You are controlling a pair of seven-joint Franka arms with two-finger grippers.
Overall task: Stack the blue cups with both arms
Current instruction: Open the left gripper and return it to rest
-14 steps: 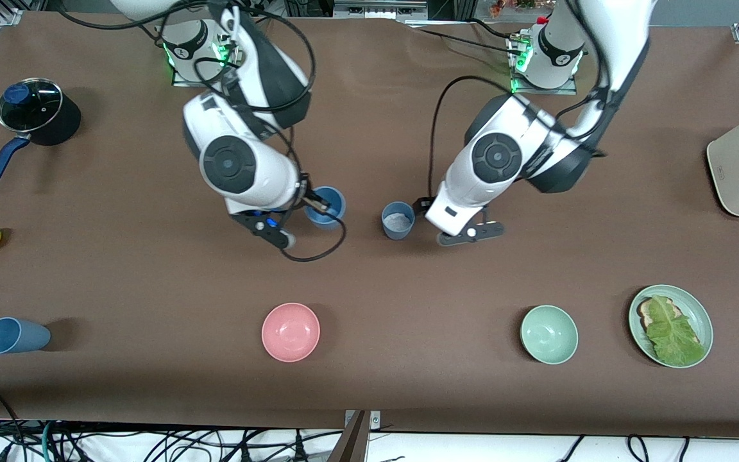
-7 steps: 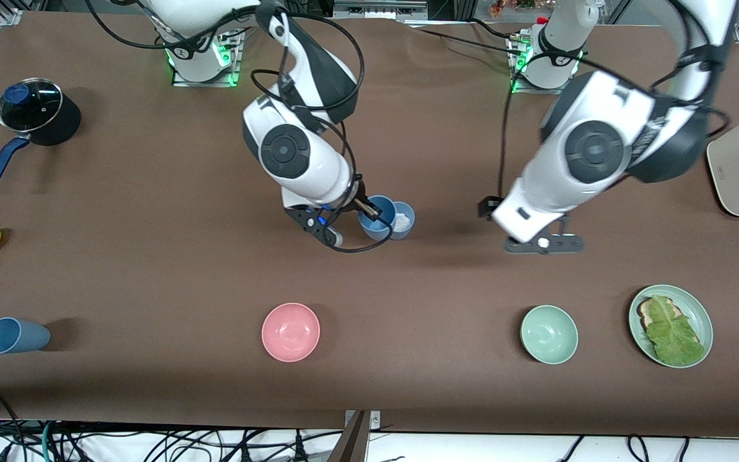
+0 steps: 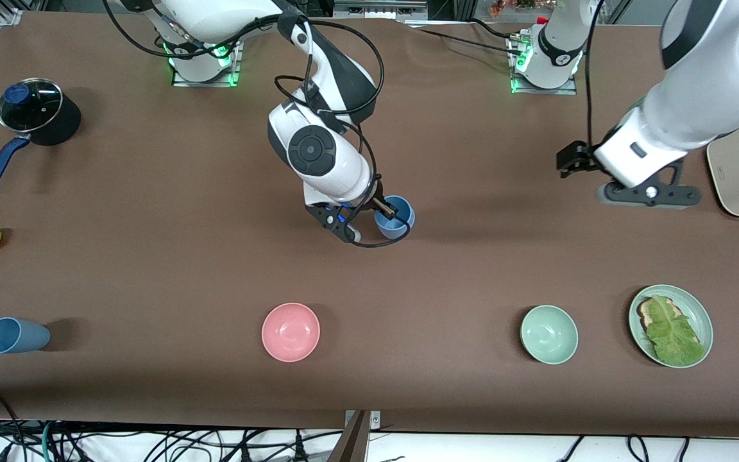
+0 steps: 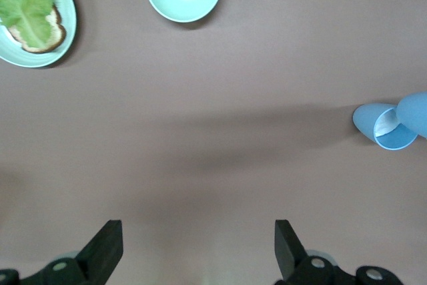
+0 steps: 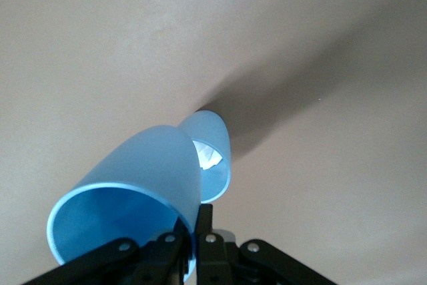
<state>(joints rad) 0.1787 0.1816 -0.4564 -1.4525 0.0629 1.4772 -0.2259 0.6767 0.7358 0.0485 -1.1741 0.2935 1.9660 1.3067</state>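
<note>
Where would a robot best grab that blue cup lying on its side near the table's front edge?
Probably across the body of the tipped blue cup, coming straight down from above. It lies on its side, so the curved wall faces up and the tapered body looks narrow enough for two fingers; the rim faces sideways.

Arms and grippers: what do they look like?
Both arms are glossy white shells with dark grey joint bands, round grey caps and looping black cables; green lights glow at their bases. The right gripper and left gripper are black two-finger units.
</note>
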